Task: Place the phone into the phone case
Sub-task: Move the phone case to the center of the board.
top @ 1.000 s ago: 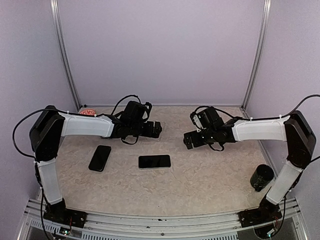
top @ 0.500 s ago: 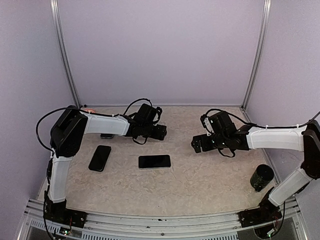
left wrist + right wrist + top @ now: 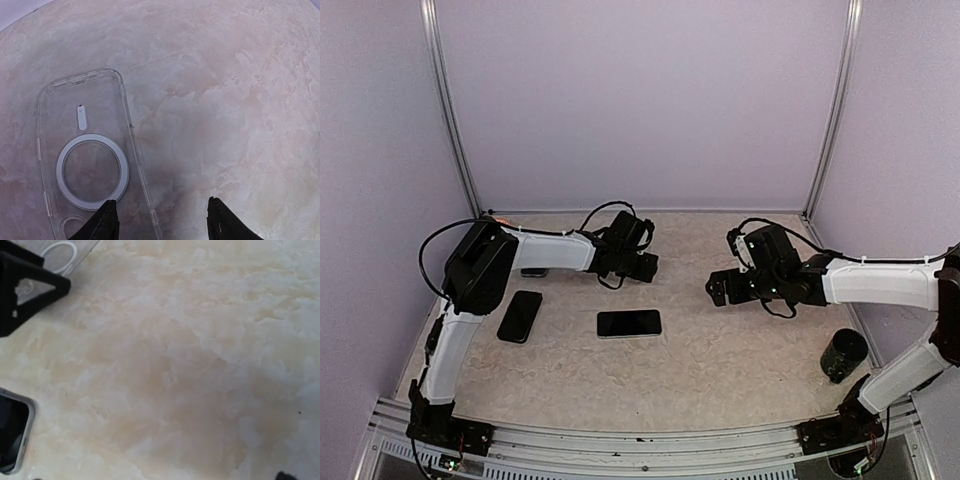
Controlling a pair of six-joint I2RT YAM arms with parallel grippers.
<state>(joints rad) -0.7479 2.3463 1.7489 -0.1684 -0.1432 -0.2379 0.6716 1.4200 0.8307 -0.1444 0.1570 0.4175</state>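
Near right stands a dark cylinder point(image 3: 843, 355). The phone point(image 3: 629, 323) lies flat mid-table, with a second phone point(image 3: 520, 316) to its left. Farther back on the right, the right gripper point(image 3: 715, 290) is spread wide and empty. Opposite it, the left gripper point(image 3: 645, 267) hovers with jaws apart, gripping nothing, one fingertip over the edge of the clear phone case point(image 3: 87, 155).
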